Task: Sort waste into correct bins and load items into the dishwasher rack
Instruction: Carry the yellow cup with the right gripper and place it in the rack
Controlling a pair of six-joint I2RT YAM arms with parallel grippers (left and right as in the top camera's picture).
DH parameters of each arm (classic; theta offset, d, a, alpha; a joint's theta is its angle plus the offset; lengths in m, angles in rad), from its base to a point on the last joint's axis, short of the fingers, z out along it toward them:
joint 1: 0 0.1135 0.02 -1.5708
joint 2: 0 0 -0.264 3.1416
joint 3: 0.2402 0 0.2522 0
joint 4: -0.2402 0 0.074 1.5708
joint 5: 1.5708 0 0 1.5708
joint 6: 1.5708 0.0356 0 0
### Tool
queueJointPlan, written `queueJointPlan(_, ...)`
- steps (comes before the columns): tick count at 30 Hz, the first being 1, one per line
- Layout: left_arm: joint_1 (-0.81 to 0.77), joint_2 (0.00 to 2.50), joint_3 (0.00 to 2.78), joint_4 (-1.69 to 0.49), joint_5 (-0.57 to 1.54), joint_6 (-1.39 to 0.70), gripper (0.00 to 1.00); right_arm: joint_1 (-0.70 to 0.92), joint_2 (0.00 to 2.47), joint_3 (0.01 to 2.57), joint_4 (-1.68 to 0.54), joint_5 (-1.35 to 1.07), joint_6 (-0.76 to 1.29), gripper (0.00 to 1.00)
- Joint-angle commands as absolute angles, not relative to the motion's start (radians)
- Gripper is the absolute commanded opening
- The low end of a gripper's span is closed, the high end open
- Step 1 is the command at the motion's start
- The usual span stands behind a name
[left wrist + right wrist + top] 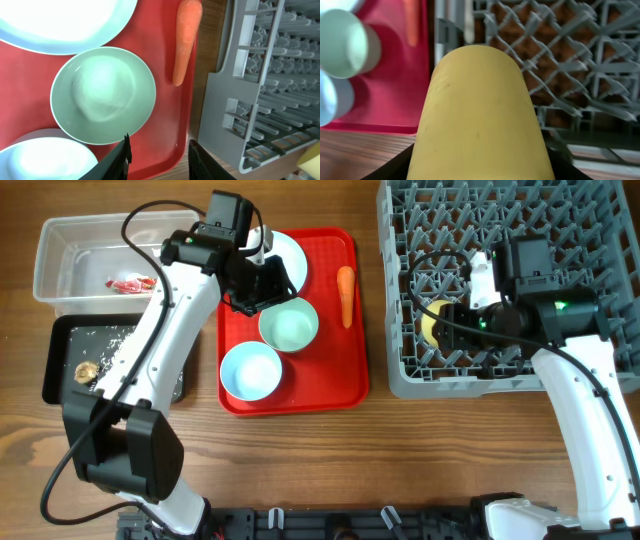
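Overhead view of a wooden table: the right gripper (447, 320) is clenched on a yellow cup (431, 324), held over the lower left part of the grey rack (600, 220) at the right of the frame. In the right wrist view the cup (480, 115) fills the centre, with rack pegs behind it at upper right. Which end is its mouth cannot be told.

This step looks like seating the cup in the rack. It would go best if the cup is lowered into a gap between peg rows, kept from snagging on a peg, and let go only once it rests steadily.

The left gripper (160, 161) is open and empty. In the left wrist view its dark fingers (119, 161) sit at the bottom of the frame, over the lower right edge of the red tray (165, 125). A mint bowl (102, 95) lies just up and left of the fingers. The carrot (186, 40) lies further up, at top centre, along the tray's right edge, apart from both bowl and fingers.
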State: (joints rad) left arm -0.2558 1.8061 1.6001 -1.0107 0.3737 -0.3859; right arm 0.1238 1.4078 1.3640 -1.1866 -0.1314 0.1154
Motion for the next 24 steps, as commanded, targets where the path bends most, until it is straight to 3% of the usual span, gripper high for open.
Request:
queueJointPlan(1,-0.268,1.796,1.61,-1.012,0.316,-0.367,0.37,0.127,1.424,1.382,-1.201,-0.056,0.134,0.51)
queueJointPlan(15,-0.271,1.796,1.608,-1.018,0.312,-0.367,0.39,0.185,1.633,1.382,-1.211,-0.052,0.161,0.55)
queueJointPlan(24,-0.273,1.796,1.608,-1.018,0.312,-0.367,0.4,0.189,1.697,1.345,-1.136,-0.044,0.176,0.64)
